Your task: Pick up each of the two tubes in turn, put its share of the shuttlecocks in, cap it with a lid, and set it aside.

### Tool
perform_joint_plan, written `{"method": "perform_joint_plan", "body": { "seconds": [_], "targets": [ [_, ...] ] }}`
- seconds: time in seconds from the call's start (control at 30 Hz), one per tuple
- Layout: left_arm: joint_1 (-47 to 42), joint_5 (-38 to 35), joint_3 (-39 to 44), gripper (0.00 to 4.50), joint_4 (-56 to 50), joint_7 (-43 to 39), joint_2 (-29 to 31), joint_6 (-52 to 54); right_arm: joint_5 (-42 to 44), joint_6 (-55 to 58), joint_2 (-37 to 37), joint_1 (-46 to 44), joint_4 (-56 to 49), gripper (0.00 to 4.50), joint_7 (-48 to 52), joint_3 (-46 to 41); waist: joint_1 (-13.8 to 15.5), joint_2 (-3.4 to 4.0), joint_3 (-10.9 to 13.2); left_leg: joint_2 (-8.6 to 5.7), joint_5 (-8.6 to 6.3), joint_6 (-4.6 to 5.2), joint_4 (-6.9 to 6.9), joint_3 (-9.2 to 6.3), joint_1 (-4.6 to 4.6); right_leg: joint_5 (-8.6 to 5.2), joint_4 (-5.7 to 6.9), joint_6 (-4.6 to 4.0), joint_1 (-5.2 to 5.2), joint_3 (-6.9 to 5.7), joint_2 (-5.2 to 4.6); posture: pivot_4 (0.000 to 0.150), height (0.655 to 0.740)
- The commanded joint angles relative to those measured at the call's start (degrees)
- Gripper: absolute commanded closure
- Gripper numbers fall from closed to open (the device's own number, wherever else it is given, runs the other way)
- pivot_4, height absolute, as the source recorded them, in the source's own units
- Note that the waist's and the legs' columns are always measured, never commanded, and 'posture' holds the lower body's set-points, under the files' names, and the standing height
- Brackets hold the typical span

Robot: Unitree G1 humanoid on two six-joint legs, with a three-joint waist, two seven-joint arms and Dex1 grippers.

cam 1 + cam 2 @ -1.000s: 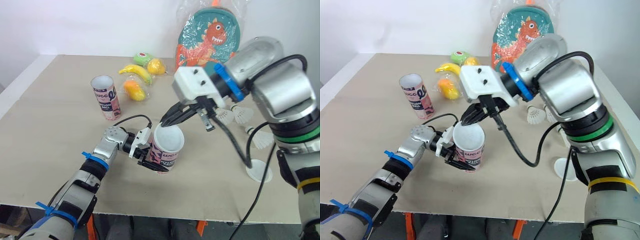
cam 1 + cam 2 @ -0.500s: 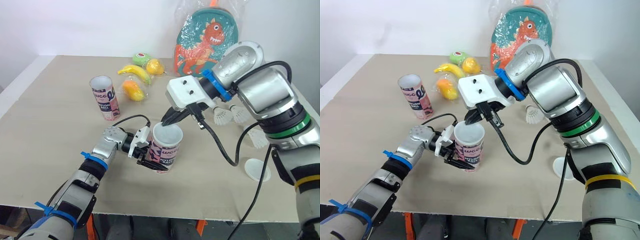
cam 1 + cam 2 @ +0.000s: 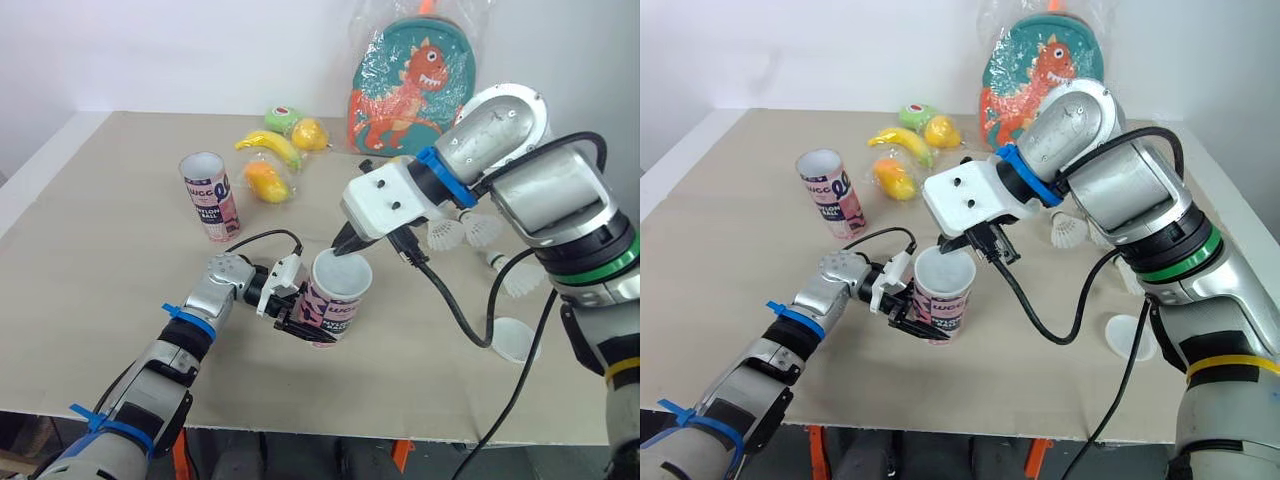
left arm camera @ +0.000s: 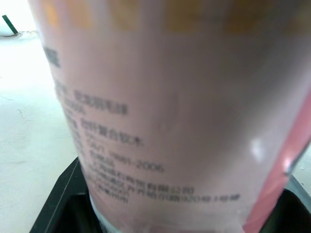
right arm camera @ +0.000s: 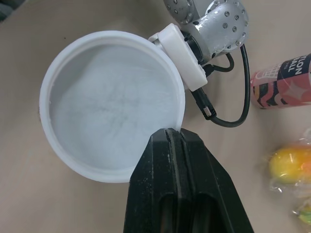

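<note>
Left pincer (image 3: pixel 305 328) clamps the tube (image 3: pixel 335 305) low on its wall, tilted. Right pincer (image 5: pixel 171 133), fingers pressed together, rests on the lid (image 5: pixel 112 102) rim over the tube mouth. Tube is probably light, thin-walled and crushable: grip gently near the base.

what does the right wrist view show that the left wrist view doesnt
Right wrist view: the white lid seen from above, sitting on the held tube, with the right tool shut on the lid's rim, plus the second tube and a yellow fruit. Left wrist view: the pink printed label up close, with the left tool clamped round the base. Both: the same tube, top versus side, and the table.
</note>
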Motion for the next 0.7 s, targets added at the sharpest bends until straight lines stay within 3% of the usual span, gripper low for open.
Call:
{"method": "perform_joint_plan", "body": {
  "seconds": [0.03, 0.13, 0.3, 0.5, 0.6, 0.7],
  "targets": [
    [1.95, 2.11, 0.04, 1.56, 0.6, -0.39, 1.43, 1.17, -2.24, 0.44, 1.94, 1.93, 2.19, 3.08, 0.22, 0.88, -0.08, 0.01, -0.01, 0.02, 0.0, 0.0, 0.0, 0.0, 0.02, 0.01, 0.0, -0.01, 0.01, 0.0, 0.02, 0.15, 0.74],
    [2.25, 2.33, 0.38, 1.56, 0.28, -0.37, 1.42, 1.38, -2.36, 2.18, 3.43, 1.6, 3.53, 1.78, 0.29, -0.53, -0.09, 0.0, -0.02, 0.14, 0.0, 0.0, 0.0, 0.0, 0.16, 0.01, 0.0, -0.01, 0.1, 0.0, 0.14, 0.15, 0.74],
    [2.41, 2.6, 0.83, 1.56, 0.07, -0.23, 1.28, 1.65, -1.71, 3.36, 4.96, -0.24, 7.18, 1.78, 0.4, -3.44, -0.1, 0.01, -0.03, 0.27, 0.0, 0.0, -0.12, 0.01, 0.29, -0.01, 0.0, -0.07, 0.15, 0.03, 0.28, 0.15, 0.74],
    [2.4, 2.83, 1.16, 1.56, 0.13, -0.18, 1.2, 1.7, 10.29, 10.71, 1.85, -5.06, 9.9, 1.78, 2.78, -8.29, -0.07, 0.01, 0.02, 0.38, 0.01, -0.02, -0.16, 0.03, 0.3, 0.1, 0.01, -0.29, 0.1, 0.08, 0.4, 0.15, 0.74],
    [2.39, 2.93, 1.19, 1.56, 0.29, -0.29, 1.19, 1.59, 13.93, 12.73, -0.03, -4.75, 8.39, 2.59, 2.78, -7.31, -0.07, 0.01, 0.01, 0.38, 0.0, -0.02, -0.3, 0.07, 0.3, 0.02, 0.0, -0.32, 0.07, 0.12, 0.39, 0.15, 0.74],
    [2.36, 3.08, 1.21, 1.56, 0.41, -0.38, 0.98, 1.54, 13.77, 12.57, -0.67, -3.02, 6.4, 3.98, 2.78, -6.07, -0.09, 0.03, 0.01, 0.39, 0.0, -0.02, -0.4, 0.07, 0.31, 0.0, 0.01, -0.36, -0.01, 0.12, 0.42, 0.15, 0.74]
  ]
}}
